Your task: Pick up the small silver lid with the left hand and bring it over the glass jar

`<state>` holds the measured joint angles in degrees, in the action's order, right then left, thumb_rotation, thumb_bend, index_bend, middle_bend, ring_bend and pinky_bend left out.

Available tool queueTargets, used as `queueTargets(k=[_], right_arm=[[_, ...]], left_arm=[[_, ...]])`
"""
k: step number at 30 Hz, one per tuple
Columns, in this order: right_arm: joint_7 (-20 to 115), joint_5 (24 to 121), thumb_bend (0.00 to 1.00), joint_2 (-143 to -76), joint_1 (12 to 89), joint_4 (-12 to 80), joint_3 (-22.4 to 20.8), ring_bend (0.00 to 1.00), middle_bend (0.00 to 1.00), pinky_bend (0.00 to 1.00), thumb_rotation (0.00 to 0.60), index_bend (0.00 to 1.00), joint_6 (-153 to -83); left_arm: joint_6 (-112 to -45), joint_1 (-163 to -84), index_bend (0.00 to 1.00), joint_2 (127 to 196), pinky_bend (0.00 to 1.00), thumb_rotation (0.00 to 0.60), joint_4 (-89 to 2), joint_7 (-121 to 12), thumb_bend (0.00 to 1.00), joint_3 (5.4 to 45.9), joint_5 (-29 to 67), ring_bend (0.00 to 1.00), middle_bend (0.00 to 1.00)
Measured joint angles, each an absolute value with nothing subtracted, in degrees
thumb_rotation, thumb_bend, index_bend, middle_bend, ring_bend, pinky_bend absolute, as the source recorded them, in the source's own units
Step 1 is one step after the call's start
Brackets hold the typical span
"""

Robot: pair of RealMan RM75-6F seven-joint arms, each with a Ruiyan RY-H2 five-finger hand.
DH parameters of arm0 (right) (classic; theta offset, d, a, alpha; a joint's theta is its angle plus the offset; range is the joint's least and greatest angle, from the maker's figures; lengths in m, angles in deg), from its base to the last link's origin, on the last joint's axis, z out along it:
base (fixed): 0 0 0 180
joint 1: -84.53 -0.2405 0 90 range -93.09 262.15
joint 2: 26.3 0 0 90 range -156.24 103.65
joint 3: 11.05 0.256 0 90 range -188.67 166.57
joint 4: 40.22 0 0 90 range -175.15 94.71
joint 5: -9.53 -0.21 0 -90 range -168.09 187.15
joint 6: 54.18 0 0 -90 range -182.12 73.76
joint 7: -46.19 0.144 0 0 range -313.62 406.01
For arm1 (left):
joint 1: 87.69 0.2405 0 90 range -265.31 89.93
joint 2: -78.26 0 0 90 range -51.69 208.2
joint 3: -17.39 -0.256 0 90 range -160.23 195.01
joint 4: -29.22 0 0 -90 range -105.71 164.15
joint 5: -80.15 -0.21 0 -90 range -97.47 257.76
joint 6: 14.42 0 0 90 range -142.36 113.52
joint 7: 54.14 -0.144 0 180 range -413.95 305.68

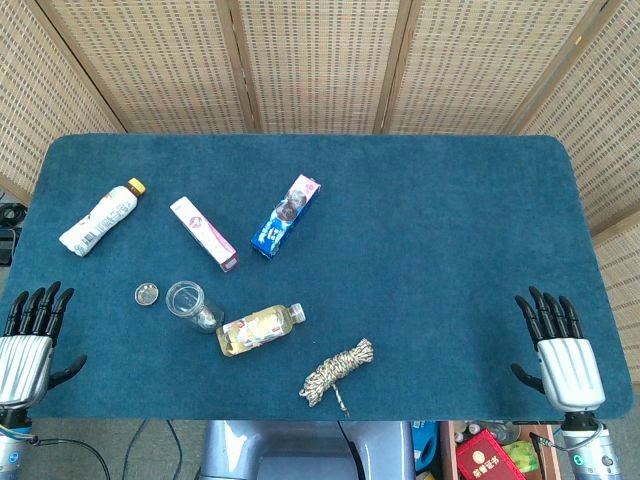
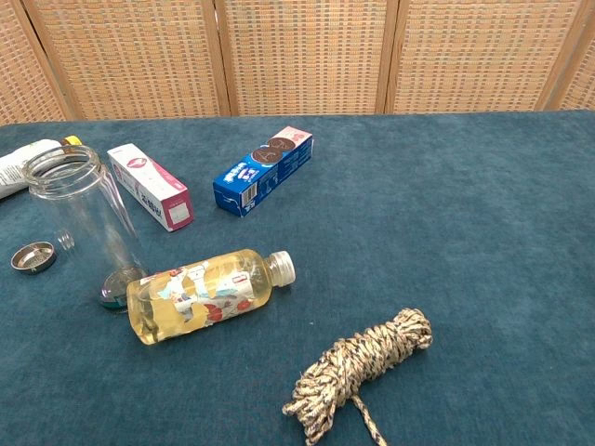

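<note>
1. The small round silver metal lid [image 1: 147, 294] lies flat on the blue felt-covered table [image 1: 440, 230], rim up, just left of the clear glass jar [image 1: 187, 300]. The chest view shows a narrow strip of cloth between lid [image 2: 33, 256] and jar [image 2: 85, 223]; they are apart.
2. The glass jar stands upright with its mouth open and nothing on top.
3. Just right of the jar lies a clear plastic bottle of yellow drink with a white cap [image 1: 260, 328], on its side, its base against the jar's foot, cap pointing away to the right.
4. The black-and-silver left hand [image 1: 28, 345] hovers at the near table edge, well to the left of the jar. Its fingers are straight and slightly spread, thumb out to the side, holding nothing, touching nothing.
5. The right hand [image 1: 558, 352] sits far right of the jar at the near edge, fingers likewise extended and fanned apart, empty.
6. Behind the jar lies a white-and-pink rectangular carton [image 1: 204, 234], set diagonally.
7. Behind and right of the jar is a blue biscuit box [image 1: 286, 215].
8. Far behind and left of the jar lies a white bottle with a yellow cap [image 1: 100, 217], on its side.
9. Near and right of the jar, past the drink bottle, lies a coiled bundle of beige-and-brown rope [image 1: 336, 372].
</note>
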<state>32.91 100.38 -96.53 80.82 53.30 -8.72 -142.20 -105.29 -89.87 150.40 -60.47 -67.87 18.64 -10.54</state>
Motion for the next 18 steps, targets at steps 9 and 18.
queueTargets(k=[9, 18], right_arm=[[32.68, 101.40, 0.00, -96.27, 81.01, 53.76, -9.23, 0.00, 0.00, 0.00, 0.600, 0.03, -142.54], [32.41, 101.53, 0.00, -96.18, 81.07, 54.13, -9.30, 0.00, 0.00, 0.00, 0.600, 0.03, -142.53]], left_arm=[[-106.10, -89.55, 0.00, 150.36, 0.00, 0.600, -60.57, -67.64, 0.19, 18.39, -11.23, 0.00, 0.00], [-105.55, -89.87, 0.00, 150.00, 0.00, 0.600, -61.07, -67.54, 0.19, 18.24, -11.64, 0.00, 0.00]])
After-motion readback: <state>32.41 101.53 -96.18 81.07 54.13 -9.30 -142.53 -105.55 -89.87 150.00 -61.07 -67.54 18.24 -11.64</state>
